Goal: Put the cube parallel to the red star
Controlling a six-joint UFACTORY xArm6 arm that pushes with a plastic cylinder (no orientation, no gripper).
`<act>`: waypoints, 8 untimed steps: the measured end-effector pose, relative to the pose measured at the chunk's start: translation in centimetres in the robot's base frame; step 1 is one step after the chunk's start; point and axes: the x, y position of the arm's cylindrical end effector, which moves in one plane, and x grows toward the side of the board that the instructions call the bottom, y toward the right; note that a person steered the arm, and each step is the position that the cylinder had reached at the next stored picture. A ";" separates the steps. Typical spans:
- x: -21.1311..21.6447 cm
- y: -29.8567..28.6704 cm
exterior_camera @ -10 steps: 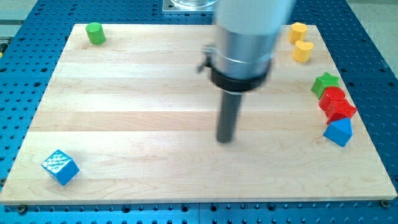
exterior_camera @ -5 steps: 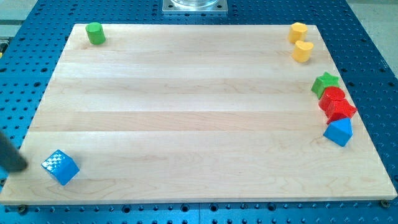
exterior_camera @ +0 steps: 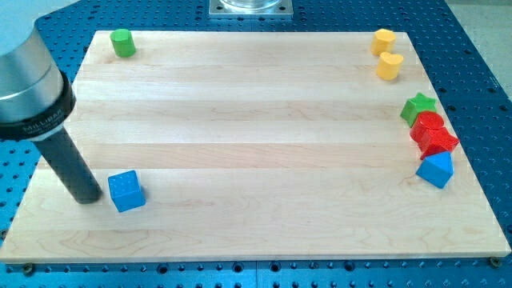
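Observation:
The blue cube (exterior_camera: 126,191) sits on the wooden board (exterior_camera: 256,136) near its lower left. My tip (exterior_camera: 86,198) rests on the board just left of the cube, close to it or touching it. The red star (exterior_camera: 437,142) lies at the right edge, packed between a red block (exterior_camera: 429,123) above it and a blue block (exterior_camera: 436,170) below it.
A green star (exterior_camera: 418,106) sits above the red pair at the right edge. Two yellow blocks (exterior_camera: 384,39) (exterior_camera: 390,66) lie at the top right. A green cylinder (exterior_camera: 122,42) stands at the top left. Blue perforated table surrounds the board.
My tip swept from the board's middle to the far left, then came in behind the cube. The cube has slid right and up from the bottom-left corner and turned.

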 end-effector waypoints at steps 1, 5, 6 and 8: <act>0.1 0.9; 0.4 11.6; 1.0 15.4; -2.4 24.4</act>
